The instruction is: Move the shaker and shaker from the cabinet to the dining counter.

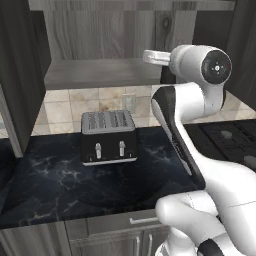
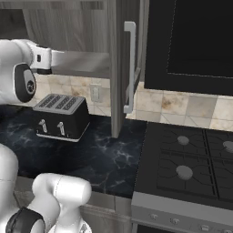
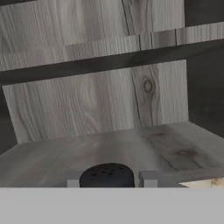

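Hand view: the dark shaker (image 3: 106, 176) is seen between the two fingertips (image 3: 72, 182) of the end effector (image 3: 109, 183), its domed, perforated top rising just above them. The fingertips stand close against either side of it, so the end effector is judged to be narrowed and pinching the dark shaker, though actual contact is hidden at the frame's lower edge. The shaker is held in the air just in front of the cabinet's grey shelf (image 3: 131, 148), directly at the end effector, with the cabinet's back wall well ahead of it.

The step in hand is judged to be the carrying of this shaker from the cabinet to the dining counter. It should be kept gripped squarely across its body and carried level to the dining counter. A tilt during the carry could let so small a cylinder slip.

Materials: the cabinet interior is pale grey wood-grain with a visible knot; the shaker top is matt black and dotted with holes. In the left base view, a toaster (image 1: 108, 136) in black with a ribbed silver top is seen well below the end effector on a table (image 1: 45, 185) of black marble with white veins, backed by beige tiles. In the right base view, the cabinet door (image 2: 119, 68) carries a slim silver bar handle (image 2: 130, 68).
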